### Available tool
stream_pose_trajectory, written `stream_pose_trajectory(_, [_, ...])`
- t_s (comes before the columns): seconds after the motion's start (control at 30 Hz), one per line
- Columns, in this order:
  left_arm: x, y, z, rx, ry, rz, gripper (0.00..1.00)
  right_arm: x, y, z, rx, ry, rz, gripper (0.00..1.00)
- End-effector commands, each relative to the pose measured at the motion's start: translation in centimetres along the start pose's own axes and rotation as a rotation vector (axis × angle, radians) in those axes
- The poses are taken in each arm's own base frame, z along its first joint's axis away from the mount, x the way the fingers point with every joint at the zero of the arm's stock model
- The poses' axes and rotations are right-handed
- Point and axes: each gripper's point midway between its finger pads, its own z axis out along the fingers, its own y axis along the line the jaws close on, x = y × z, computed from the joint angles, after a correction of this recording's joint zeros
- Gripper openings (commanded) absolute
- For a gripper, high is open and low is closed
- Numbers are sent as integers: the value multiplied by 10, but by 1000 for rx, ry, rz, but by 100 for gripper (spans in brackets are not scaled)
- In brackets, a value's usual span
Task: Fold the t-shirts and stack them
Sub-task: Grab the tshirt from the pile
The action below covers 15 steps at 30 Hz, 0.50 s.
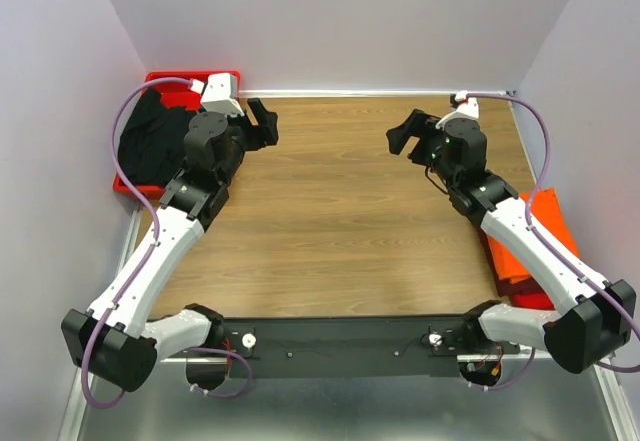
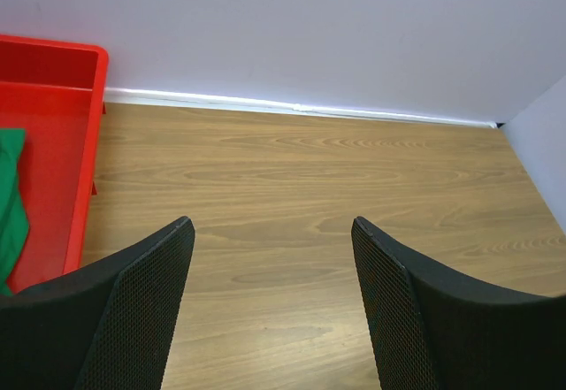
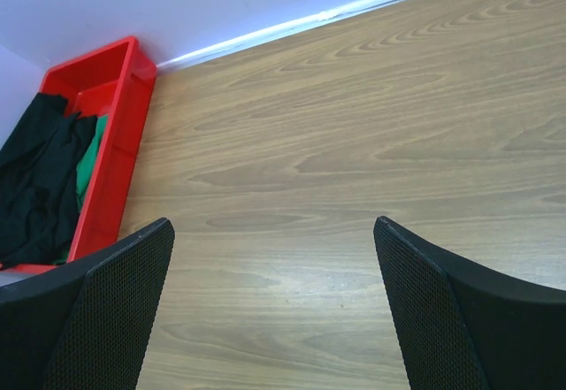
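**One shirt down, two waiting in the tray**

Both arms hang over the bare middle of the table (image 1: 330, 211), and neither holds anything. The left gripper (image 2: 271, 226) has its jaws spread wide with only wood grain between them. The right gripper (image 3: 274, 224) is the same, released and empty.

The orange shirt (image 1: 545, 226) lies at the right edge of the top view. It looks like a flat, squared-off packet, partly hidden under the right arm, so I judge it to be folded and the start of the stack. The black shirt (image 1: 150, 141) sits crumpled in the red tray (image 1: 190, 78) at the upper left of that view. The green shirt (image 3: 88, 164) shows beside and partly under it in the right wrist view.

The step in hand looks like the gap between shirts, with one fold finished and the next pick not yet begun.

The next move calls for the left gripper, which is nearest the tray, to swing over its rim and come down on the black shirt. It should pinch only the black cloth, since the green lies against it and could be dragged along. The shirt then needs pulling onto the open wood and spreading flat, which will likely need both grippers at the corners.
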Motion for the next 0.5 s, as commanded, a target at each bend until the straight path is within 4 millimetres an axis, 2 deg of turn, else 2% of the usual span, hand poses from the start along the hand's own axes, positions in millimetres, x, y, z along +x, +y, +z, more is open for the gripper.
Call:
stream_pose_trajectory(0.0, [-4, 6, 2, -35, -19, -4, 80, 2, 0, 0, -11, -1, -22, 100])
stream_pose_trajectory(0.3, [-6, 11, 10, -84, -23, -33, 80, -3, 8, -3, -45, -2, -20, 100])
stream_pose_trajectory(0.37, [-9, 30, 17, -195, -35, -43, 80, -5, 10, -7, -56, -6, -15, 100])
stream_pose_trajectory(0.4, [-2, 32, 20, -204, -11, -36, 80, -5, 10, -7, -56, -7, -16, 100])
stream_pose_trajectory(0.47, [-14, 51, 22, -317, -41, -42, 80, -7, 10, -9, -58, -16, -15, 100])
